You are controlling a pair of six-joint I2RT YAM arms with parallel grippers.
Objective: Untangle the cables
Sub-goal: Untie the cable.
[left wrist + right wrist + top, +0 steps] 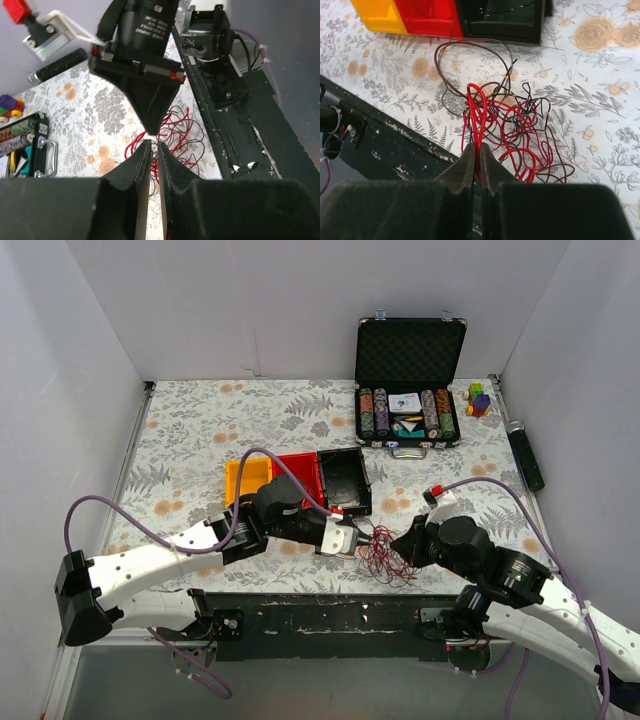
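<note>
Right end effector (476,148) has its two black fingers pressed almost together. A loop of bright red wire goes into the slit between them, so it is holding a bit of the thin red, black and brown cables (512,125). Left end effector (154,146) is narrow too. Red strands lie right by its tips, but I cannot tell if one is caught inside.

The cables lie in one loose, messy pile on the flowery worktop (200,430). In the top view the pile is low and a bit right of the middle. It sits between the two end effectors and just below the black plastic tray (345,480).

I think these wires are very light and very bendy. They will flop and curl and drag each other along, so a pull on one loop will likely move the whole pile. They look smooth and so thin that they could slip out of a pinch. A hard tug could pull a knot tighter.

A good place to hold looks like a loop that stands out alone, like the big brown loop at the upper left of the right wrist view. The dark wire tip near the top middle of that view may be even better. The thick middle of the pile looks like a poor place to hold, since many strands would get caught at once.
</note>
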